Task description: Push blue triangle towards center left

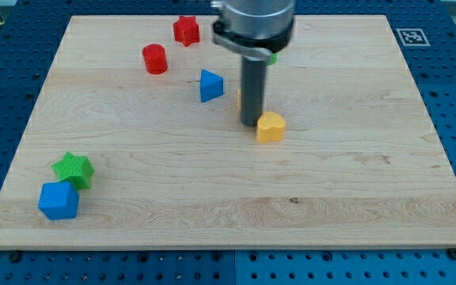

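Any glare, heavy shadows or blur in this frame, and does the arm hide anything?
Camera view: even, soft light, no glare on the wooden board; blocks cast only faint shadows. The blue triangle and front yellow block are sharp. The arm hides part of a green block at the view's top and most of a second yellow block; my tip sits just left of the front yellow block.

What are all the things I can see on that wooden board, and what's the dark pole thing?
blue triangle: one, blue, upper middle, to the view's left of the rod.
red star: one, red, near the view's top.
red cylinder: one, red, below-left of the red star.
yellow blocks: two, yellow, centre, one beside the rod's end, one mostly hidden behind the rod.
green star: one, green, lower left.
blue cube: one, blue, touching the green star from below.
green block: one, mostly hidden behind the arm.
board: one, pale wood.
my tip: dark rod's end, right of the blue triangle, apart from it.
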`<action>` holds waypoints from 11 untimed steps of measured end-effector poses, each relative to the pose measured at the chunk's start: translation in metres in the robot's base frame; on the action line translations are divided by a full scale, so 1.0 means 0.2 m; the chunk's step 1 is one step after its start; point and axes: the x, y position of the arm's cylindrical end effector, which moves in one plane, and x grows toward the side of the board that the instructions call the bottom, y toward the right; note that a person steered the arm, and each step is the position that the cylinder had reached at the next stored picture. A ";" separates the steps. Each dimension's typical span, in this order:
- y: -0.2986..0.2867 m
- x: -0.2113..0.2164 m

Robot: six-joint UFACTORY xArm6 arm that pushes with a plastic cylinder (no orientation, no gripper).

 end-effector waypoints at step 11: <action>-0.49 -0.32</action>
